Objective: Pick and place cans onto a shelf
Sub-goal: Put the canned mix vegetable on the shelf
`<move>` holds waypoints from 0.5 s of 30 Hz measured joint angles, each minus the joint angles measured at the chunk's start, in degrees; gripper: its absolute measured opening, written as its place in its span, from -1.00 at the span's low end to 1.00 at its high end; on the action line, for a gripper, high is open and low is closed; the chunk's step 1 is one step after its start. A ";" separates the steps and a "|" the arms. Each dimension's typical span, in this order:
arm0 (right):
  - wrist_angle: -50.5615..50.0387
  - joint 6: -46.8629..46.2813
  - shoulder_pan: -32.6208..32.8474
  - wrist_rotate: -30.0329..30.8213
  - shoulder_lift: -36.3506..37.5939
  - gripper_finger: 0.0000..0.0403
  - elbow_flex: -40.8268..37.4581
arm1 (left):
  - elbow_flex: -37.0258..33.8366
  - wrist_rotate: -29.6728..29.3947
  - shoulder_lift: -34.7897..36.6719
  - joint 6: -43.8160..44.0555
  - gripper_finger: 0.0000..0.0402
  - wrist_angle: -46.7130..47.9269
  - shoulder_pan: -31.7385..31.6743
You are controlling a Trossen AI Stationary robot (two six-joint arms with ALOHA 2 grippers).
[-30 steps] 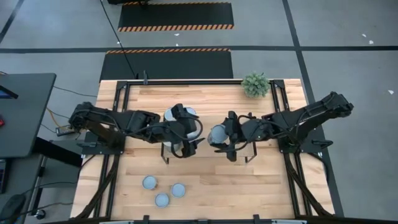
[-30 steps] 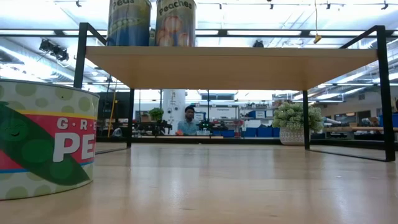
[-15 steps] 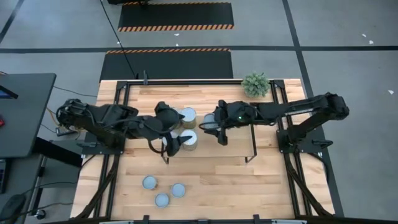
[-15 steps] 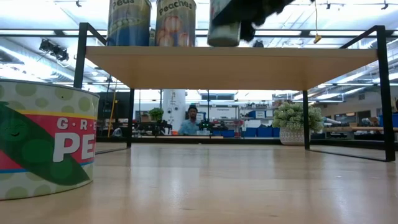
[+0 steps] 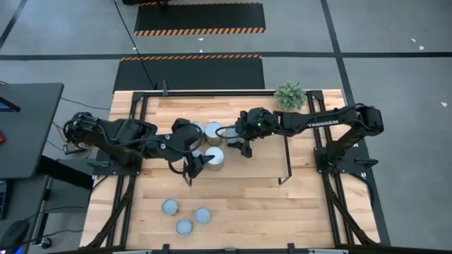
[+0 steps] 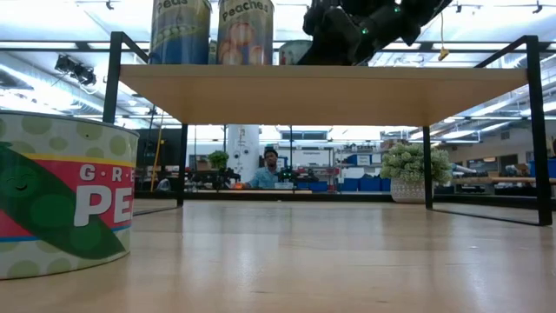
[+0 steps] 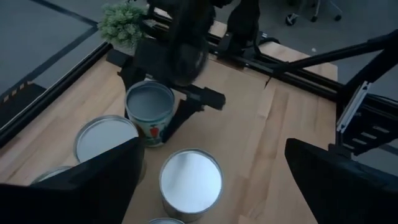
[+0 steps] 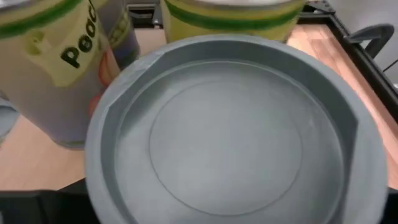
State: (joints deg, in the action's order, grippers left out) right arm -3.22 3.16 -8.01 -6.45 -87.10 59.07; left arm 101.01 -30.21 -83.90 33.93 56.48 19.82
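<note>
Where a second ago the right hand (image 5: 233, 142) carried its small blue-grey can (image 7: 150, 113) above the shelf (image 5: 265, 164), it now sets it down beside the larger cans (image 5: 213, 130), fingers clasping it. The left hand (image 5: 199, 161), spread wide, has drawn back; three cans (image 5: 185, 215) wait on the worktop (image 5: 240, 212).

Four smaller cans (image 5: 183, 226) with blue-grey tops are showing: one is sitting between the fingers of the right gripper (image 5: 232, 136), and three are lying well apart from both grippers. Four wider cans (image 7: 190, 180) are standing just beside the open left gripper (image 5: 200, 161) — two are showing whole bright tops, two only a rim. One shelf (image 5: 261, 166) is carrying them, and one potted plant (image 5: 290, 95) and one person (image 6: 268, 169) are showing beyond the right gripper.
</note>
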 joint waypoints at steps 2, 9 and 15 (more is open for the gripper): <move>-0.27 0.26 -0.98 -2.13 0.03 0.53 0.00 | 0.00 0.01 0.00 0.02 0.97 -0.03 0.29; -0.97 1.62 -2.27 -6.26 -1.04 0.61 0.04 | -0.02 0.12 0.00 1.07 0.97 -0.53 0.45; -1.29 1.04 -2.18 -6.51 -1.20 0.77 -0.02 | -0.04 0.14 0.00 1.20 0.97 -0.45 0.47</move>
State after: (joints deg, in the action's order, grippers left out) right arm -4.51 4.20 -10.20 -12.96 -88.30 59.05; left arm 100.97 -30.06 -83.90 35.14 56.03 20.29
